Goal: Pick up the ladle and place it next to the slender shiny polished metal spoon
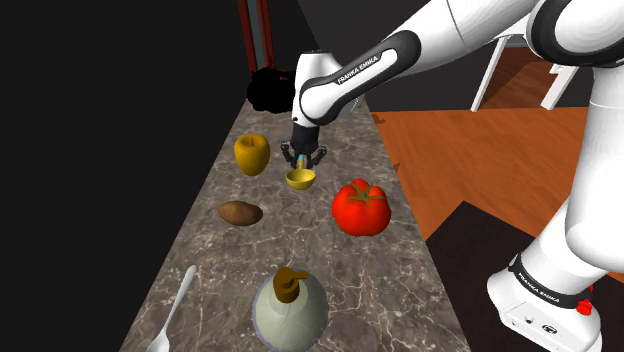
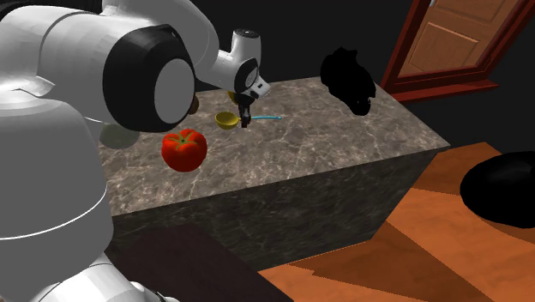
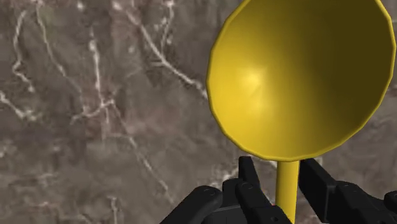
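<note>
The black gripper clasped the yellow ladle by its stem, low over the counter, with the carry to the far-off pale spoon not yet made

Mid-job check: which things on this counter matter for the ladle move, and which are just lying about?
For the job:
ladle, its handle at the gripper
spoon, pale, marks where the ladle goes

Lying about:
yellow pepper
potato
tomato
pump bottle
</note>
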Motion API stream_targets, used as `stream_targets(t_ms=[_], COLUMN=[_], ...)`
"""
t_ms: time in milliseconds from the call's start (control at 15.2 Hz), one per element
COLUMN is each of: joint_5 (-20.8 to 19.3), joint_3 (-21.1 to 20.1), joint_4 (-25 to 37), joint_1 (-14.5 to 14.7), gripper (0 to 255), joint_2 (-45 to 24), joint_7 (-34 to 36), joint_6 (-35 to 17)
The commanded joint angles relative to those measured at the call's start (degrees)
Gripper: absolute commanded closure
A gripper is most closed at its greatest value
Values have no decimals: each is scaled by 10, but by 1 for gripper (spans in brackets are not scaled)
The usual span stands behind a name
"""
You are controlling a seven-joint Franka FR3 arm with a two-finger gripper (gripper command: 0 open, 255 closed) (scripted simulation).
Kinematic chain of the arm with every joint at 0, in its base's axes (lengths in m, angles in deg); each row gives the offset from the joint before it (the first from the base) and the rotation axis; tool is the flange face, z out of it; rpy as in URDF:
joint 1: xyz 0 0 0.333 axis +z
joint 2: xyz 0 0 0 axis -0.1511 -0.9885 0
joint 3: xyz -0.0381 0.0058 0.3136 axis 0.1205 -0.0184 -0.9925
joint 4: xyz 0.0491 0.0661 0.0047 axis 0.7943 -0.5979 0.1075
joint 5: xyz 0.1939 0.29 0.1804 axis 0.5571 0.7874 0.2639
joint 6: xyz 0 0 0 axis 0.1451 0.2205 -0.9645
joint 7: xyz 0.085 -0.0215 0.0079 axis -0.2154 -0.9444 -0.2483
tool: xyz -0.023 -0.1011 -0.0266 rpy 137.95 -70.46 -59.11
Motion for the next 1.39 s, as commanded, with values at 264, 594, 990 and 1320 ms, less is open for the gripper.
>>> stream_targets(t_ms=[264, 594, 990, 1320], joint_5=[0, 2, 6, 9], joint_3=[0, -1, -3, -5], joint_4=[-1, 5, 22, 41], joint_1=[0, -1, -3, -4], gripper=[255, 255, 255, 255], joint_2=[-1, 7, 29, 45], joint_7=[0, 0, 2, 4], joint_6=[-1, 12, 51, 84])
